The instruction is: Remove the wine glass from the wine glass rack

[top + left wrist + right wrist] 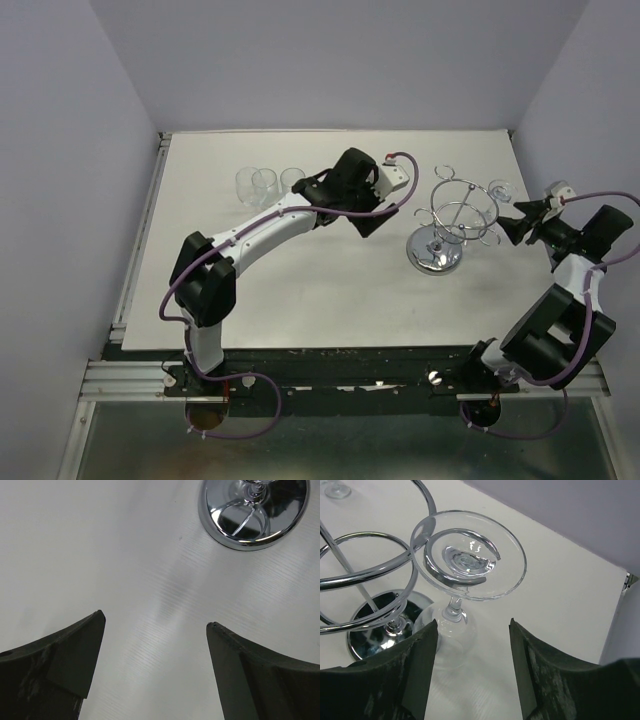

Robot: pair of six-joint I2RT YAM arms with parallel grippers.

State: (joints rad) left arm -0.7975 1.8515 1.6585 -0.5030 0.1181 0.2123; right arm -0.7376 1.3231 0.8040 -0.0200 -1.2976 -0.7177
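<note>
The wine glass rack [456,222] is a chrome wire stand with a round mirrored base [252,515] and curled loop arms [370,575]. A clear wine glass [470,555] hangs upside down from the loop on the rack's right side [498,190], its foot on the wire and its bowl below. My right gripper [472,625] is open just in front of the glass, with the bowl by its left finger [415,665] and nothing held. In the top view it [512,224] sits right of the rack. My left gripper [155,620] is open and empty over the table, left of the rack [372,215].
Three clear glasses [265,183] stand at the back left of the white table [300,290]. One glass foot [335,489] shows beyond the rack in the right wrist view. Lilac walls close in the table on three sides.
</note>
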